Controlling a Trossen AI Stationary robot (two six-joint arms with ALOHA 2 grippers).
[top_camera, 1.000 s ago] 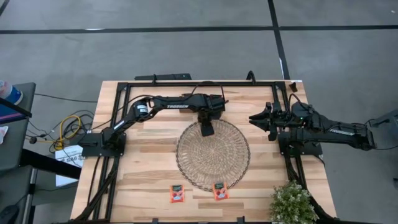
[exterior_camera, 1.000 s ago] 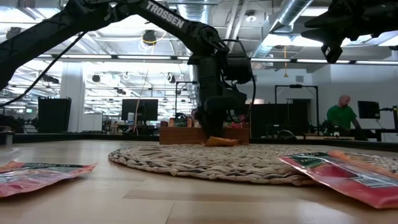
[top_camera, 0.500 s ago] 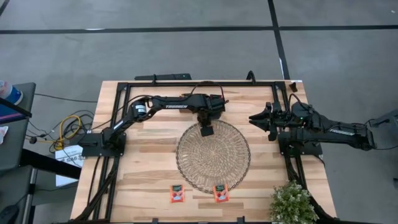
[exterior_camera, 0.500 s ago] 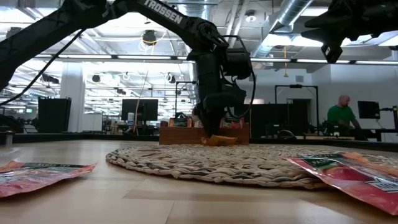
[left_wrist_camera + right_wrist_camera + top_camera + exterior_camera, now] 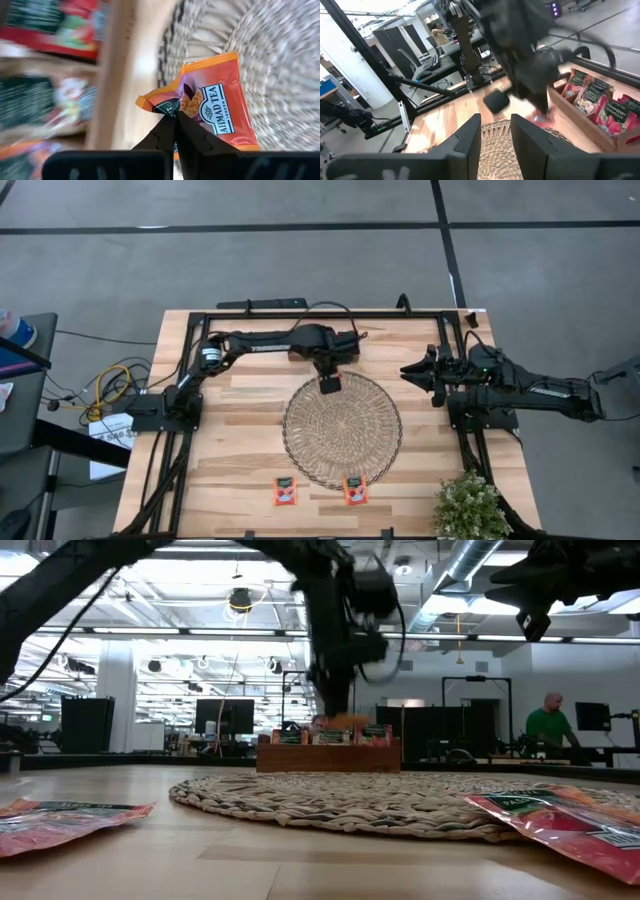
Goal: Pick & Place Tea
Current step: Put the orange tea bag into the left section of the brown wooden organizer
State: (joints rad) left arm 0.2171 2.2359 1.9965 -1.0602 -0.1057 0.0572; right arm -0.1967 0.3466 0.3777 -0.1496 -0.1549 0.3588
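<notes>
My left claw was pinching the corner of an orange Ahmad Tea packet, holding it just above the far edge of the round woven mat, near the wooden tray of tea. My right claw hung partly spread off to the mat's right. Two more red packets lay on the desk at the mat's near edge.

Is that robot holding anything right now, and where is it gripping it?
Yes. The left gripper pinches an orange tea packet by its edge, above the woven mat. The right gripper holds nothing.
</notes>
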